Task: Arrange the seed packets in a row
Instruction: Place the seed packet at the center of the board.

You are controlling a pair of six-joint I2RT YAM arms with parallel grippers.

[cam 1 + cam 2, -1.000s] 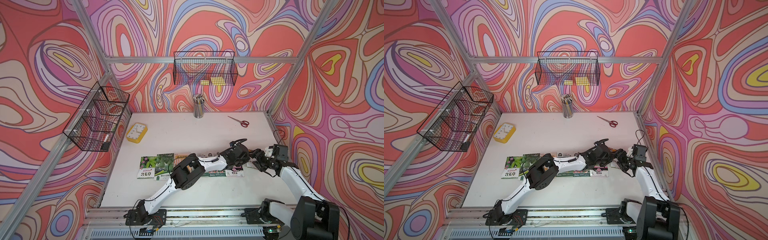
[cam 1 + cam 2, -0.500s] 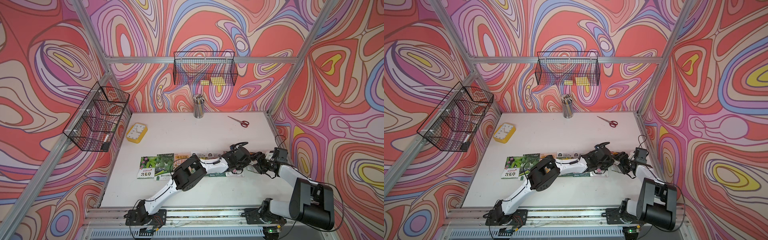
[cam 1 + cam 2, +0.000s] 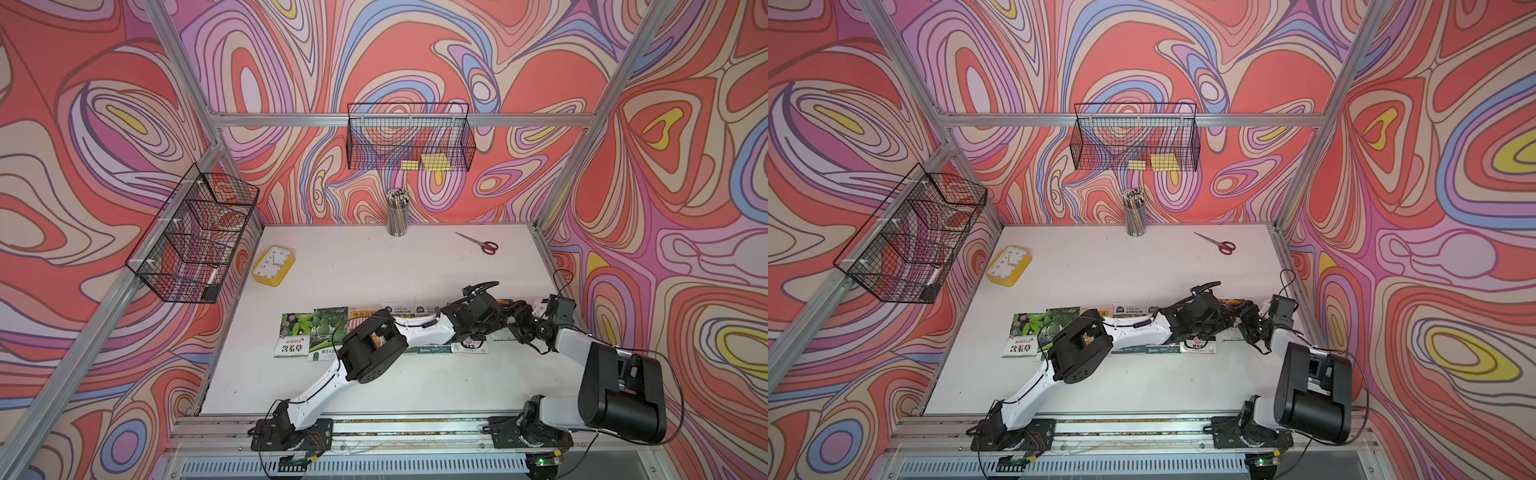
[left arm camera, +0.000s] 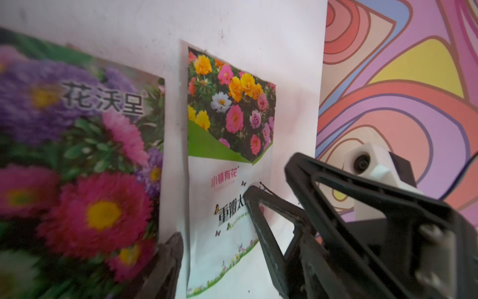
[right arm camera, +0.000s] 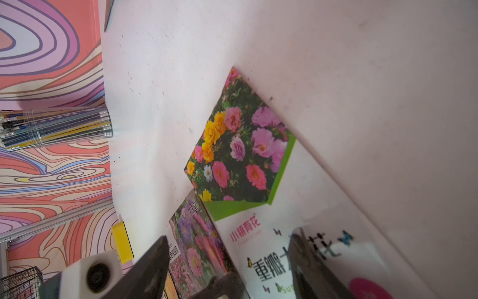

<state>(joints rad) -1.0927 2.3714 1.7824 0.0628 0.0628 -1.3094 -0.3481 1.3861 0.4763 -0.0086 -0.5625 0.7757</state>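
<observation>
At the 3 o'clock end of the row of seed packets [image 3: 328, 332], the last seed packet [image 4: 227, 155] lies flat on the white counter [image 4: 232, 26]. Its long axis runs 12 to 6, with the flower picture toward 12 and the white label toward 6.

Both arms meet over it. The left pincer [image 3: 496, 325] reaches in from 9 o'clock, its arm stretched low across the row. Its wrist view shows one finger [image 4: 168, 259] standing wide of the packet's long edge, so I read it as released, grasping nothing. The right pincer [image 4: 271, 173] comes from 3 o'clock, jaws apart too. One fingertip [image 4: 254, 191] rests on the label, while its partner stands off the packet's 3 o'clock edge over bare counter.

A narrow strip of counter separates this packet from the aster packet [image 4: 77, 155] at its 9 o'clock side. The right arm, based near 5 o'clock, is much the nearer. Any last nudge toward 9 o'clock would suit it best.

The packets are thin, glossy, sharp-cornered rectangles lying flush on the matte, scuffed counter, so they probably slide more readily than they lift. The pincer fingers are hard black open triangles. The left arm likely needs to rise before it pulls back, or it may drag the row.
</observation>
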